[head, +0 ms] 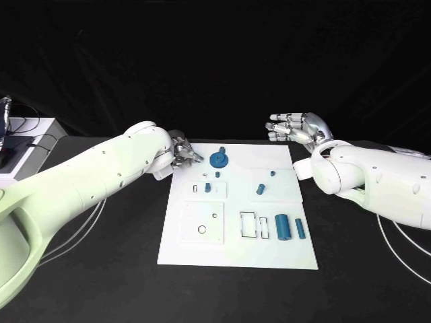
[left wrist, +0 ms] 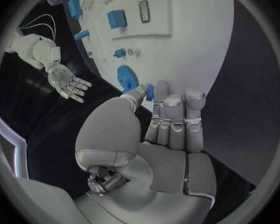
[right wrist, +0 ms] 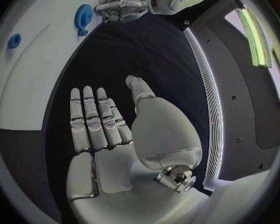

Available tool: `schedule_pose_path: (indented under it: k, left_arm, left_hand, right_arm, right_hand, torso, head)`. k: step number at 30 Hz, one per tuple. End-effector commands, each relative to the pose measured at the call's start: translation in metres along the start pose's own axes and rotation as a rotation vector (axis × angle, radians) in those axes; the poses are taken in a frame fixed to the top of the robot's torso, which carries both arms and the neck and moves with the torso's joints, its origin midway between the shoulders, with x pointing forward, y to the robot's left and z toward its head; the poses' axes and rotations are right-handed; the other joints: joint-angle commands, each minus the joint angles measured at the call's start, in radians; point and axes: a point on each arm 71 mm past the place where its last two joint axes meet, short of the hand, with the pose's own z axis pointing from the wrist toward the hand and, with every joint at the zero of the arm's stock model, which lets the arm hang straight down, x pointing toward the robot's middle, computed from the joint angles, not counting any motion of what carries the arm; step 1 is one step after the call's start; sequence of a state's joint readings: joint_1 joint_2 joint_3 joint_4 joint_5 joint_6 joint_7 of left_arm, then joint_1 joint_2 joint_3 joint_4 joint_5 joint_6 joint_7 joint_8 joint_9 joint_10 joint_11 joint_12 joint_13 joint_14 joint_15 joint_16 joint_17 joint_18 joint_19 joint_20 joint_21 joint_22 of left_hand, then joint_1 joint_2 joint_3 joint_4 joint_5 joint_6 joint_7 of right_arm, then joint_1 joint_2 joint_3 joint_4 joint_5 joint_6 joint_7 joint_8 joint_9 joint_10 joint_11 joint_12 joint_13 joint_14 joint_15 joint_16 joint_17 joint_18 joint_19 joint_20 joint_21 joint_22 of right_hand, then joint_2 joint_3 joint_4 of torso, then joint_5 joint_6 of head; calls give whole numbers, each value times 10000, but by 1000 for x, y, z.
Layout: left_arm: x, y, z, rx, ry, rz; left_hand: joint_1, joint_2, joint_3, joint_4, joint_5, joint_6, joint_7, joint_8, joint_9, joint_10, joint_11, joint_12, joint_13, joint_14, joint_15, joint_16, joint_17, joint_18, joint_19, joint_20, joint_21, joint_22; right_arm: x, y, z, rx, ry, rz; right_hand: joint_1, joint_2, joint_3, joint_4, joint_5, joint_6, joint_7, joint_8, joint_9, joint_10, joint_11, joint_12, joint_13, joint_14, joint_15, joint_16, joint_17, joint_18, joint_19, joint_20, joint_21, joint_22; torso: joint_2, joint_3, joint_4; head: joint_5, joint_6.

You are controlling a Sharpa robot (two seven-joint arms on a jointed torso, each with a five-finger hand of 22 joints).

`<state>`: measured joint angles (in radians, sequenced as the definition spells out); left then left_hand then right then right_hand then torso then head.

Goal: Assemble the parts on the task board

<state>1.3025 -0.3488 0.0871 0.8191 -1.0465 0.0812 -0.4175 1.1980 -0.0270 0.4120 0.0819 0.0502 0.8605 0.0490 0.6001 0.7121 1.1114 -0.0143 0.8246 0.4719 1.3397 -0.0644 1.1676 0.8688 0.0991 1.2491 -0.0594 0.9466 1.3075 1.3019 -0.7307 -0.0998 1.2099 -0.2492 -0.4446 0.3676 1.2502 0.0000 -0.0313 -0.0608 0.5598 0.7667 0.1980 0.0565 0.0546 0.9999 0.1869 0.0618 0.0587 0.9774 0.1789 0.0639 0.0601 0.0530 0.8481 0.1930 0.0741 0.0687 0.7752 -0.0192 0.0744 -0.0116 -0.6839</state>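
The left hand point(head: 182, 152) is seen at the far-left corner of the board point(head: 237, 252), just beside the blue gear point(head: 219, 160), which lies to its right on the board's far end. In the left wrist view a small blue part point(left wrist: 149, 92) appears to be pinched between the thumb and the fingers point(left wrist: 176, 115), with the gear point(left wrist: 128, 78) just beyond the fingertips; whether the part touches the gear cannot be told. The right hand point(head: 295, 129) is held above the table past the board's far-right corner, well apart from every part, its fingers straight, slightly spread and holding nothing.

The left hand is judged much the nearer to the gear, so any fitting there would fall to it, with a short move rightward over the board's far edge. Two blue cylinders point(head: 290, 227) lie side by side near the board's near-right corner, their long axes running near to far; they are nearer the right arm. Small pegs point(head: 260, 189) stand in the middle of the board.

Open black table is left on both sides of the board. The left forearm comes close to the board's left edge only at the far-left corner, so room there is judged tight.
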Motion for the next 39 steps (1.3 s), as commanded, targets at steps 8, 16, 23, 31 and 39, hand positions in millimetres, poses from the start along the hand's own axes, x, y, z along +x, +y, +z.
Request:
schedule_pose_path:
  k: [8,16,23,31,39]
  left_arm:
    - [-2,0,-1,319,-78,-712]
    - [-5,5,-6,356,-102,-1229]
    - [-4,10,-20,380,199,-1478]
    - [-1,13,-38,410,362,-1538]
    - [12,22,-56,320,593,-1305]
  left_hand:
    - [-380,-22,1751,-787,63,-131,-16,81,148,46,-58,-78,-52,-31,-64,54,-13,-74,-66,-40,-17,420]
    - [-1082,-100,2685,-1575,204,8,-75,152,251,302,-138,-122,-60,48,-131,6,-73,-139,-12,-178,5,467]
    - [-1322,-63,2828,-1788,230,82,-92,156,283,398,-167,-140,-45,70,-158,-40,-96,-178,2,-231,-49,461]
    - [-1461,-36,2807,-1733,196,216,-164,236,310,568,-224,-111,-55,165,-202,30,34,-202,84,-266,30,494]
    - [-1636,-23,2827,-1675,166,403,-270,311,279,819,-303,-173,-142,341,-271,54,257,-279,234,-357,161,543]
  right_arm:
    - [-4,-1,1,-49,53,-81]
    - [-5,-3,1,3,62,-81]
    - [-8,-5,0,64,16,-103]
    - [-11,-8,-2,145,-25,-122]
    - [-12,-12,-4,244,-24,-151]
  right_hand:
    - [-84,32,-16,-53,61,26,354,-47,-8,29,13,-31,-10,-38,2,-53,-15,81,-74,23,-42,-15]
    - [-96,33,-12,-57,70,7,356,-47,-9,21,16,-31,-11,-54,8,-53,-16,80,-100,24,-45,-17]
    - [-96,33,-12,-57,70,7,356,-47,-9,21,16,-31,-11,-54,8,-53,-16,80,-100,24,-45,-17]
    - [-96,33,-12,-57,70,7,356,-47,-9,21,16,-31,-11,-54,8,-53,-16,80,-100,24,-45,-17]
    - [-92,27,-2,-77,80,4,358,-46,-9,20,17,-30,-10,-130,13,-58,-19,78,-156,31,-51,-21]
  torso:
    - [1,-1,5]
    - [-24,-5,9]
    - [-78,-19,54]
    - [-209,-56,140]
    - [-334,-85,196]
  head:
    - [14,-39]
    - [43,-33]
    - [61,-50]
    - [54,-154]
    - [68,-284]
